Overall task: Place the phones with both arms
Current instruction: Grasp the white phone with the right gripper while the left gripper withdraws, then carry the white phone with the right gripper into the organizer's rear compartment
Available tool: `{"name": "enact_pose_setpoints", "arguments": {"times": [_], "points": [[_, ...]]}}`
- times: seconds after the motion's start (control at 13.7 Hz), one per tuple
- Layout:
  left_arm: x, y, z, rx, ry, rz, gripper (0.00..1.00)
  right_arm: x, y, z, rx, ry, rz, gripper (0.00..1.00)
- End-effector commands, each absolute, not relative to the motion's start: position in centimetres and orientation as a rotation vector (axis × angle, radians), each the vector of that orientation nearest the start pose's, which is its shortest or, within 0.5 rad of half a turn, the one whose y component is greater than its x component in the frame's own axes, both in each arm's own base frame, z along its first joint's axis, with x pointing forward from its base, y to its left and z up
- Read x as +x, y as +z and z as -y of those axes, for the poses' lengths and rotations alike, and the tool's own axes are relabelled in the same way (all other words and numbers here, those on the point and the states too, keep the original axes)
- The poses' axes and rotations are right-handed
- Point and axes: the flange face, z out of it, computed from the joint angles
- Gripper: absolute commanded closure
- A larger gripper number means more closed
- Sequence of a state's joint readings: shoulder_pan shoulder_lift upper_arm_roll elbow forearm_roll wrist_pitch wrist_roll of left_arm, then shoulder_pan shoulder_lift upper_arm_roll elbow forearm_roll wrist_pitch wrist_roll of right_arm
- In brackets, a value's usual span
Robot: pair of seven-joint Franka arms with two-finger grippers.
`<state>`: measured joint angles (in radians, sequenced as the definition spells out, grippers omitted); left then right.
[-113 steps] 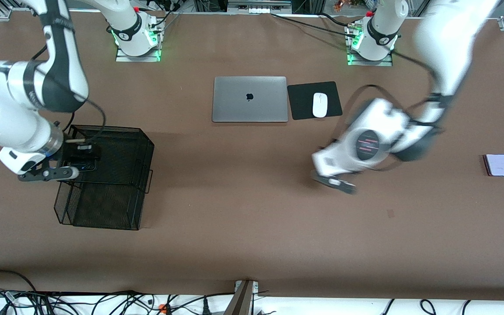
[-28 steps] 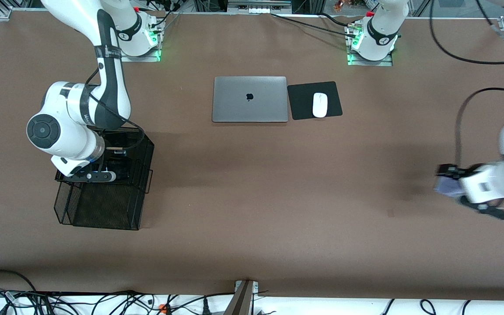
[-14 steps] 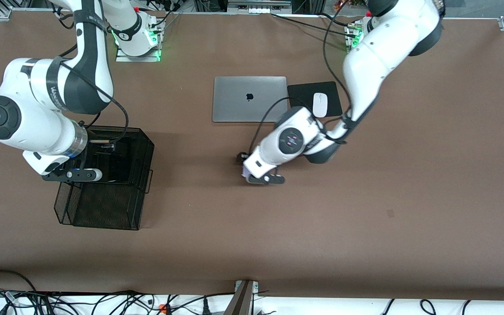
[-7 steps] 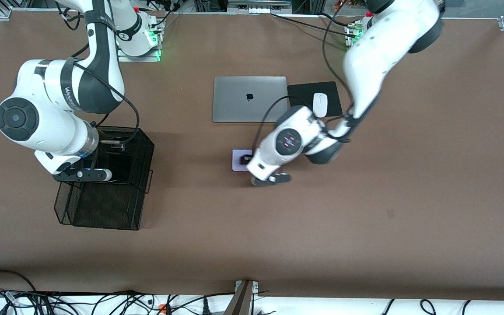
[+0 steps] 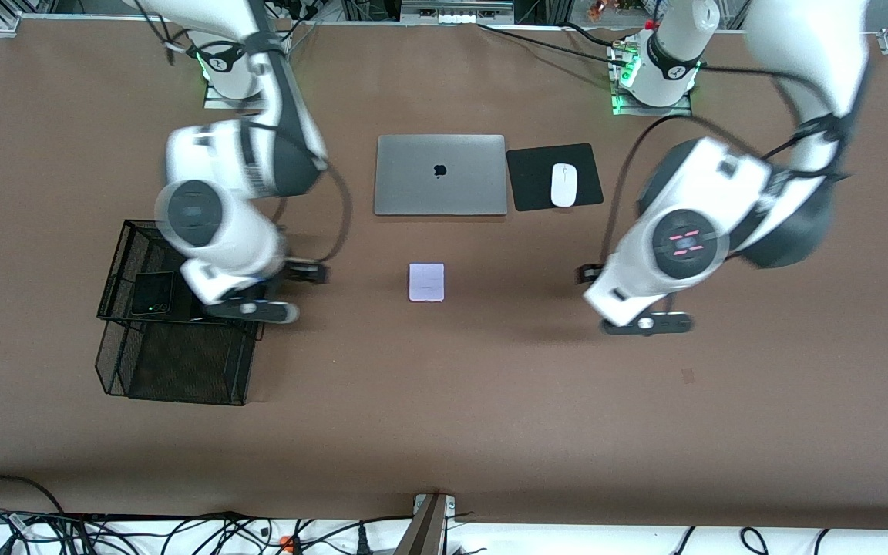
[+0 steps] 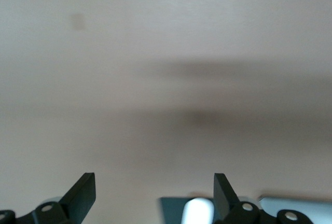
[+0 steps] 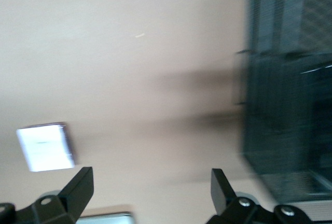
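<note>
1. Since half a second ago both arms have shifted: left gripper (image 5: 629, 299) has pulled away from the lavender-white flip phone (image 5: 426, 282) toward its own end of the table; right gripper (image 5: 278, 291) has come out of the black mesh basket (image 5: 116, 254) toward mid-table.
2. Lavender phone now lies flat and alone on the table (image 5: 444, 401), nearer the front camera than the silver laptop (image 5: 440, 175), between the two grippers, touching neither.
3. Left gripper: fingers spread wide, empty, over bare table. Right gripper: also wide open, empty, over table just beside the basket.
4. My read: left arm has dropped the phone mid-table as a handoff, and the right arm is heading over to collect it for the basket.
5. Count, phones visible: two. Lavender one on the table, black flip phone (image 5: 153, 293) in the basket. Slim slab phone not visible; can't tell if the right arm hides it.
6. Others: one laptop, one white mouse (image 5: 563, 185) on one black mousepad (image 5: 529, 177), one basket.
</note>
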<state>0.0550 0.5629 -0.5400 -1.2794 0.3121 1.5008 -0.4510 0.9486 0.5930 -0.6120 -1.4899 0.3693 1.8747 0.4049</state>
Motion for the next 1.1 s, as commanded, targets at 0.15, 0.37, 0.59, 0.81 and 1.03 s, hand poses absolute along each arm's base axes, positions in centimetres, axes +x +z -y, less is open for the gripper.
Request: {"name": "enact_pose_setpoints", "arguments": {"times": [0.15, 0.37, 0.59, 0.81, 1.03], "points": [[61.9, 54.1, 14.1, -2.969, 0.198, -0.230, 0.00, 56.5, 28.5, -44.2, -3.060, 0.040, -0.258, 0.00], [59.0, 57.6, 5.7, -3.132, 0.051, -0.034, 0.00, 54.3, 24.5, -47.6, -3.064, -0.008, -0.184, 0.00], [54.5, 61.0, 3.3, -3.173, -0.227, 0.022, 0.00, 54.0, 22.1, -47.7, -3.113, -0.040, -0.103, 0.00], [54.9, 59.4, 3.0, -3.178, -0.116, 0.041, 0.00, 54.3, 19.8, -47.7, -3.121, -0.108, -0.076, 0.00], [55.1, 60.0, 3.4, -3.174, -0.130, 0.015, 0.00, 53.8, 18.6, -48.4, -3.103, -0.133, -0.065, 0.00]]}}
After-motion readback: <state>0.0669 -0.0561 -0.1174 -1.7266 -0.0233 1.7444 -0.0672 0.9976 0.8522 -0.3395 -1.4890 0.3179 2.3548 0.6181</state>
